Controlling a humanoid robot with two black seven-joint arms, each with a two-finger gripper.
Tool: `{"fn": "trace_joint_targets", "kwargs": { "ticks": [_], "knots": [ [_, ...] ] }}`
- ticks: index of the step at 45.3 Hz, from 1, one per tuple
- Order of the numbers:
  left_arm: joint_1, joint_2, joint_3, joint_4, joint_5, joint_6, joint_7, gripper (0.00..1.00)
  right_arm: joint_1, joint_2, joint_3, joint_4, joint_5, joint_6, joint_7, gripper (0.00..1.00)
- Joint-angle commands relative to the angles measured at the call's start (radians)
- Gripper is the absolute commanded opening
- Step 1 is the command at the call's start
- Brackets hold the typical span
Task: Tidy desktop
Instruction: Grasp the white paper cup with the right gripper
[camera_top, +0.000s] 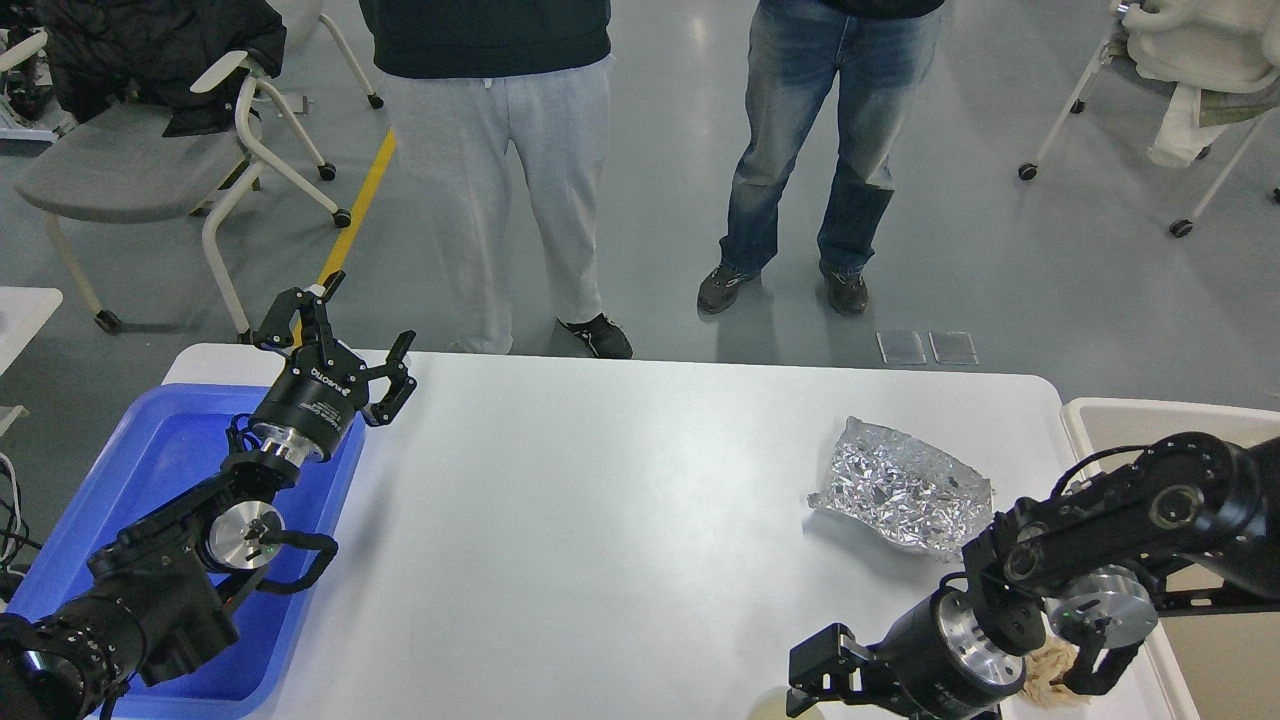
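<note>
The table (600, 520) is a large white top with rounded corners, and it fills the middle and lower part of the head view, between the two arms. Most of its surface is bare and smooth.

On the table, just beyond the right claw (815, 675) and a little to its right, lies a crumpled piece of silver foil (905, 485). It rests flat on the white surface, apart from the claw. The right claw is low at the near edge of the table, pointing mostly down; it is dark and partly cut by the picture's edge, so I cannot tell if its fingers are open or closed. Just beside the right wrist, at the near edge, there is a small pale brown crumpled thing (1050, 668), and under the claw a small pale round thing (775, 705) is seen only in part.

The left claw (365, 325) is raised over the far left corner of the table, and its two fingers are spread wide with nothing between them. Below and behind this claw, under the left arm, stands a blue plastic tray (170, 450), touching the left side of the table. Behind the right arm, at the right side of the table, a beige tub (1120, 415) is partly visible.

Beyond the far edge of the table two persons stand on the grey floor (1000, 250), one in grey trousers (510, 180) and one in blue jeans (810, 130). A grey chair (130, 160) is far beyond the left claw
</note>
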Motion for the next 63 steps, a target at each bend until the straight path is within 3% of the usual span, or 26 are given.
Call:
{"fn": "trace_joint_targets", "kwargs": {
  "ticks": [1,35,48,54,63],
  "knots": [
    [0.000,0.000,0.000,0.000,0.000,-0.001,0.000,1.00,-0.054,0.020,0.018,0.000,-0.012,-0.061,0.005,1.00],
    [0.000,0.000,0.000,0.000,0.000,0.000,0.000,1.00,-0.158,0.066,0.033,-0.006,-0.039,-0.248,0.039,1.00],
    [0.000,0.000,0.000,0.000,0.000,-0.001,0.000,1.00,-0.186,0.073,0.033,-0.018,-0.056,-0.288,0.074,1.00],
    [0.000,-0.001,0.000,0.000,0.000,-0.001,0.000,1.00,-0.201,0.076,0.031,-0.018,-0.062,-0.304,0.080,0.87],
    [0.000,0.000,0.000,0.000,0.000,0.000,0.000,1.00,-0.220,0.089,0.027,-0.020,-0.097,-0.333,0.090,0.53]
  ]
}}
